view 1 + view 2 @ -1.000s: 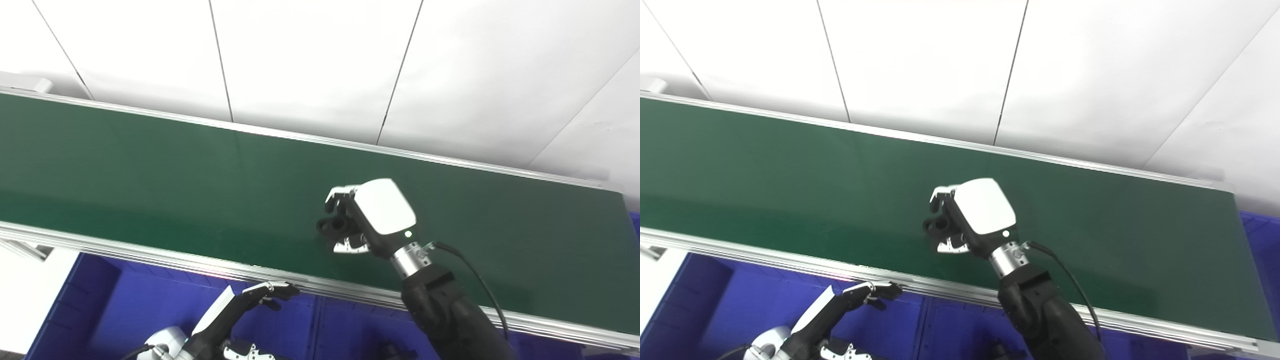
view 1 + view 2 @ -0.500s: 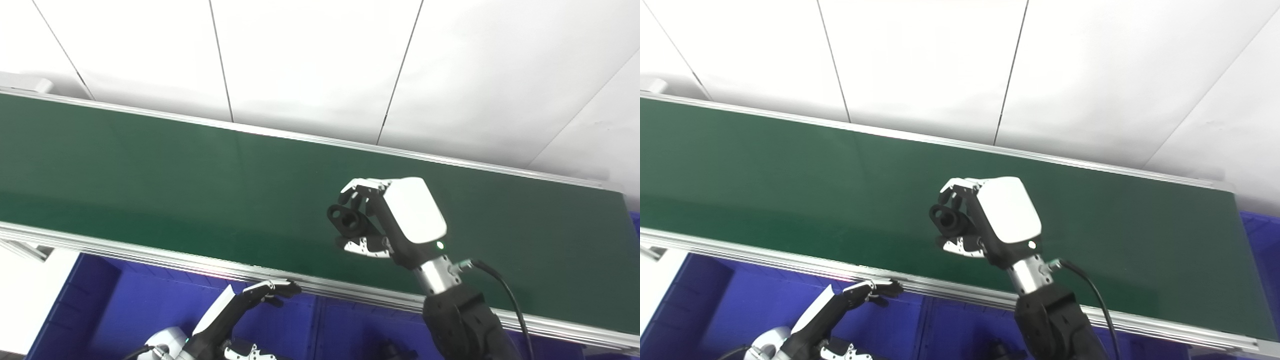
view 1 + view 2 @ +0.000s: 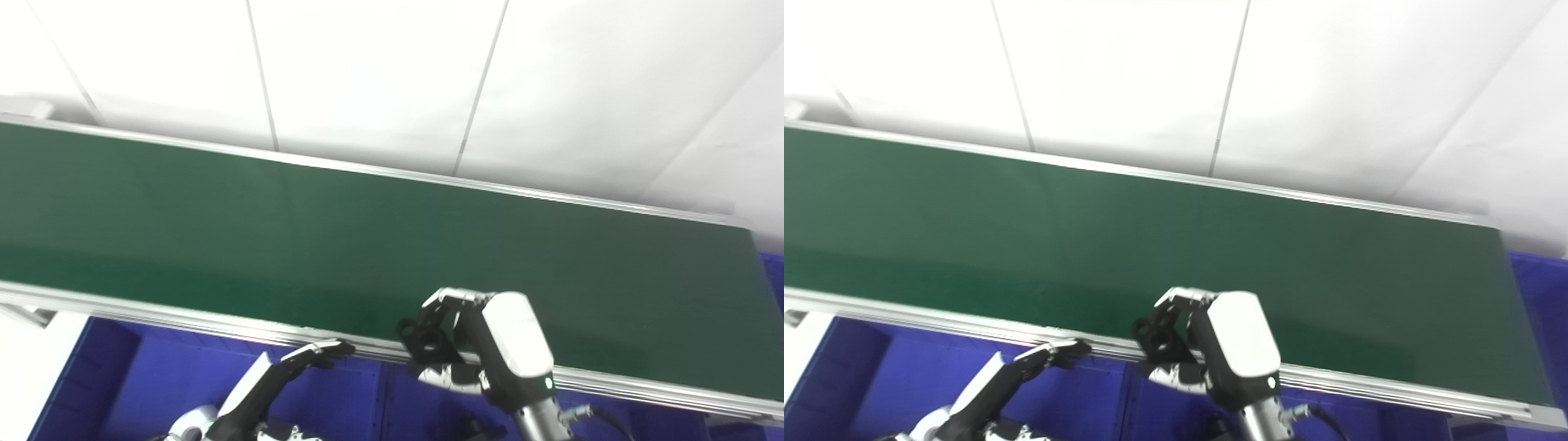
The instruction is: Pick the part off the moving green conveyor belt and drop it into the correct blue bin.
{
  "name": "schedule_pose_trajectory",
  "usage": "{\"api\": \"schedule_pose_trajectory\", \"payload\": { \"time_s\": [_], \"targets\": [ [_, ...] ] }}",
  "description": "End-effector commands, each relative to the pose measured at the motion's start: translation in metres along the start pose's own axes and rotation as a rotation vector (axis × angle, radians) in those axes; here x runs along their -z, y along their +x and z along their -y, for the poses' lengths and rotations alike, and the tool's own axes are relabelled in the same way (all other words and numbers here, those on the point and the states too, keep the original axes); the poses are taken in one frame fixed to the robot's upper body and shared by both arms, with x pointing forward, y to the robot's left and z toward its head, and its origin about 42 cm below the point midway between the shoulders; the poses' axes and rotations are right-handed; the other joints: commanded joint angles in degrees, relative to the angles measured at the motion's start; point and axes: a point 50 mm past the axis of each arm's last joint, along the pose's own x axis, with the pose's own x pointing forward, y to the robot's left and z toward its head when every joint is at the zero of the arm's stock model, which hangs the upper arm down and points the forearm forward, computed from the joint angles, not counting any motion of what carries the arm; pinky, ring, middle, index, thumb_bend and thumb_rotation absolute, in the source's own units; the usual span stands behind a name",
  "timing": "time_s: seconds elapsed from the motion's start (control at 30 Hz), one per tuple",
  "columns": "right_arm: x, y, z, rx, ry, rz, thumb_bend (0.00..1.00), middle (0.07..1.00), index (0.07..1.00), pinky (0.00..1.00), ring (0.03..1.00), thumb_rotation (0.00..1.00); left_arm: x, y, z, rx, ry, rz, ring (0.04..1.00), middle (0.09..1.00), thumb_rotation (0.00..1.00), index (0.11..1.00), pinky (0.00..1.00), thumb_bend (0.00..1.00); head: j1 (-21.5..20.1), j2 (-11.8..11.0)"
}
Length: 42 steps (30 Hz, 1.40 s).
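We see the right robot hand [image 3: 484, 349] grasping a small black part [image 3: 421, 340], a dark piece with a round opening facing left. Its fingers [image 3: 446, 300] curl over the top of the part and the thumb [image 3: 442, 375] presses from below, so the part is pinched off any surface. The right robot hand sits at the near edge of the green conveyor belt [image 3: 245, 245], over the belt's silver front rail [image 3: 153, 309], with the part hanging just past that rail above the blue bins. The white back plate of the hand faces us, and a small green light shows near the wrist.

We find the left robot hand [image 3: 294, 367] low in the view, over a blue bin [image 3: 153, 380]. Its fingers are stretched out and apart, holding nothing, and their dark fingertips [image 3: 337, 349] reach up to the underside of the front rail; we cannot tell whether they touch it. A divider wall separates this bin from a second blue bin [image 3: 1176, 410] below the right robot hand. Something dark lies low in that second bin, too hidden to name. Another patch of blue shows past the belt's right end.

The belt runs across the view in front of a white panelled wall [image 3: 380, 79].
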Motion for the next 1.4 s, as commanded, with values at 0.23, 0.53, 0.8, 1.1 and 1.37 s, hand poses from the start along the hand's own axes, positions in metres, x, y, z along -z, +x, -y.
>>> {"api": "schedule_pose_trajectory", "payload": {
  "time_s": [0.23, 0.53, 0.8, 1.1, 1.37],
  "targets": [
    [-0.012, -0.033, -0.004, 0.077, 0.113, -0.092, 0.52, 0.433, 0.54, 0.28, 0.365, 0.0, -0.027, 0.01, -0.018, -0.012, -0.022, 0.128, 0.796, 0.821, 0.35, 0.765, 0.74, 0.81, -1.83, 6.47],
    [-0.001, -0.048, -0.02, 0.023, 0.109, -0.175, 0.53, 0.473, 0.49, 0.22, 0.285, 0.0, -0.037, 0.022, -0.026, -0.023, -0.045, 0.182, 0.8, 0.819, 0.36, 0.762, 0.74, 0.82, -1.8, 11.7],
    [0.014, -0.047, -0.031, -0.146, -0.015, -0.255, 0.53, 0.475, 0.488, 0.2, 0.281, 0.0, -0.037, 0.027, -0.028, -0.022, -0.067, 0.194, 0.795, 0.818, 0.37, 0.767, 0.73, 0.82, -1.34, 13.04],
    [0.015, -0.046, -0.037, -0.432, -0.136, -0.296, 0.53, 0.6, 0.557, 0.45, 0.561, 0.12, -0.039, 0.024, -0.025, -0.02, -0.068, 0.195, 0.793, 0.819, 0.36, 0.765, 0.73, 0.83, -0.36, 12.43],
    [0.007, -0.046, -0.03, -0.614, -0.287, -0.298, 0.54, 0.864, 0.846, 0.94, 0.886, 0.85, -0.04, 0.023, -0.022, -0.027, -0.073, 0.195, 0.793, 0.817, 0.36, 0.756, 0.73, 0.84, 0.23, 12.0]
  ]
}}
